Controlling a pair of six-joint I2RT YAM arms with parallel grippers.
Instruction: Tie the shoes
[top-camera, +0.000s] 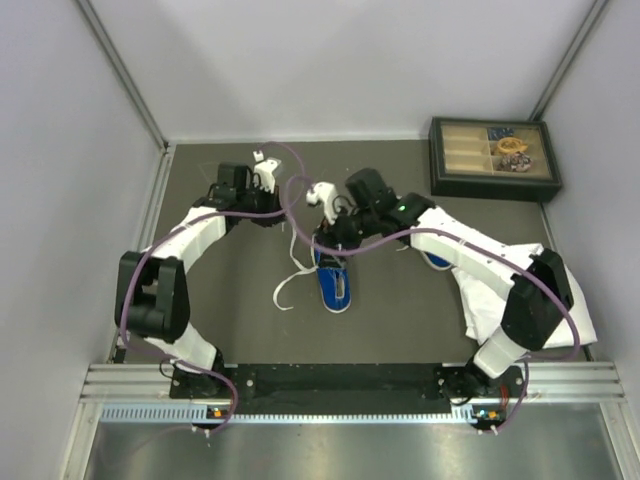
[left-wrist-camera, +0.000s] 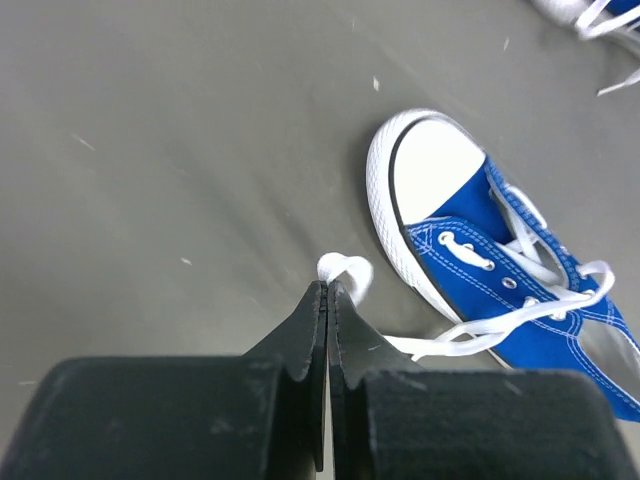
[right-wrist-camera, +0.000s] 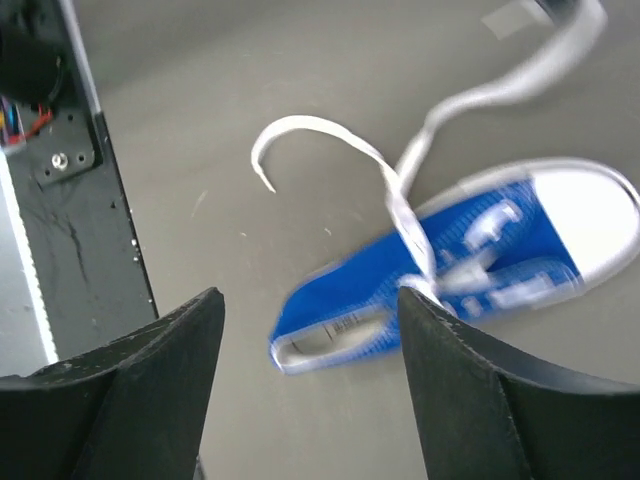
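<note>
The shoe (left-wrist-camera: 500, 270) lies right of your left claw (left-wrist-camera: 328, 290), toe nearest.
That claw pinches the lace (left-wrist-camera: 345, 270); the right claw (right-wrist-camera: 308, 300), spread, hangs over the shoe.

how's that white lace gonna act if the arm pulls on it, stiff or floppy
Likely floppy: the lace folds into a soft loop at the shut left gripper, and another stretch curls loosely beside the shoe. The shoe looks small and light, so a hard pull would probably drag it rather than tighten anything.
</note>
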